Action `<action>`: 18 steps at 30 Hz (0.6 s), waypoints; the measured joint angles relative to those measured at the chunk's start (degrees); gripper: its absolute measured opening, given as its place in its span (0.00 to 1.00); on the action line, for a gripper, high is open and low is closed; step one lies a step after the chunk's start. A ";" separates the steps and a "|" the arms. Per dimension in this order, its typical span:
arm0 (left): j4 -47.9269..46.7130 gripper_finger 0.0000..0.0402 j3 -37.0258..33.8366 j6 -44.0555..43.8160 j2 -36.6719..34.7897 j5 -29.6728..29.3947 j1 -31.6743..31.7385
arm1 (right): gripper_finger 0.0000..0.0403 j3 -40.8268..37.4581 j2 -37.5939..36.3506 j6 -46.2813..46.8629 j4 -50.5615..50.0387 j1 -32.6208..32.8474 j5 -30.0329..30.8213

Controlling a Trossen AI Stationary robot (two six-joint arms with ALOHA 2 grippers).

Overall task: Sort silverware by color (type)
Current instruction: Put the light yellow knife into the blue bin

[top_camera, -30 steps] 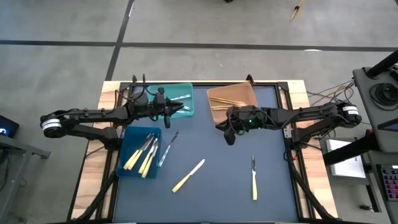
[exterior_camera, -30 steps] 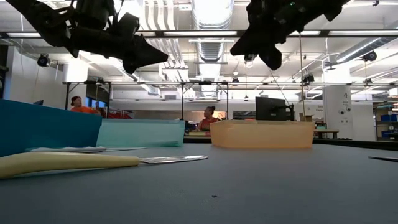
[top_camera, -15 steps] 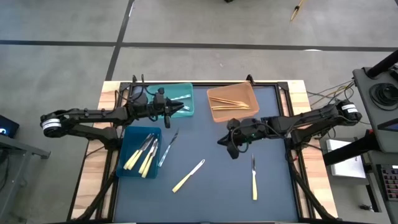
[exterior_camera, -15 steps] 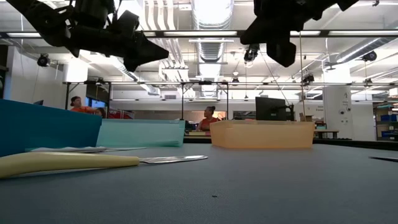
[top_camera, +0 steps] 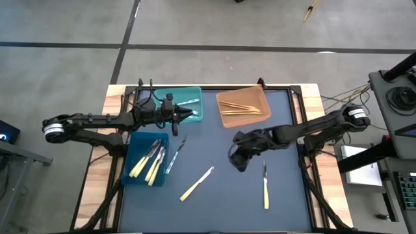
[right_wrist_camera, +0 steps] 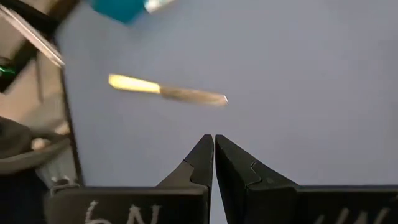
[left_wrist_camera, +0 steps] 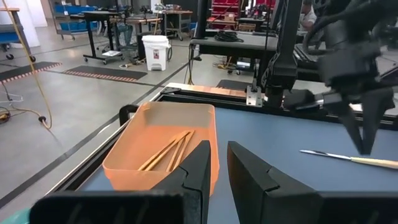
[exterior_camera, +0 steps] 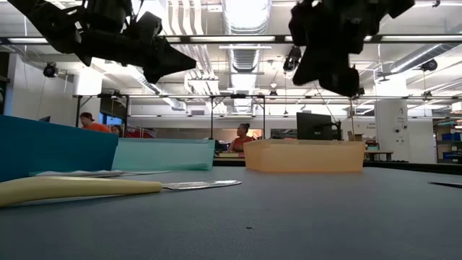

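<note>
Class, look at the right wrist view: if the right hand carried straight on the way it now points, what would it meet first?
Most likely the yellow-handled knife lying on the dark mat, directly ahead of the shut right hand. Depth is unclear, so the hand might touch the bare mat just short of it.

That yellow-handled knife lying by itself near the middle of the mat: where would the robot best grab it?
Probably at the yellow handle of the knife, coming straight down from above. It lies flat and slanted on the mat with bare space either side, so the right tool, shut now, would likely open and straddle the handle crosswise.
</note>
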 joint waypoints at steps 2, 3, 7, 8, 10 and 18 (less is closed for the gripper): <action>-0.34 0.09 0.00 0.00 0.00 -0.02 -0.08 | 0.02 2.24 2.00 0.36 -3.92 -0.02 -1.20; -0.38 0.09 0.00 0.01 0.05 -0.02 -0.17 | 0.02 3.48 3.16 0.38 -6.38 0.00 -1.91; -0.33 0.09 0.00 0.10 0.11 0.00 -0.39 | 0.02 9.30 7.90 -1.13 -16.38 0.46 -3.82; -0.27 0.09 0.00 0.11 0.11 0.00 -0.44 | 0.02 10.74 8.99 -1.59 -18.96 0.48 -3.89; -0.40 0.09 0.00 0.13 0.11 -0.02 -0.51 | 0.02 13.70 11.18 -2.52 -23.87 0.50 -3.95; -2.07 0.09 0.00 0.18 0.11 0.00 -1.63 | 0.02 19.31 16.52 -2.54 -34.46 0.69 -4.39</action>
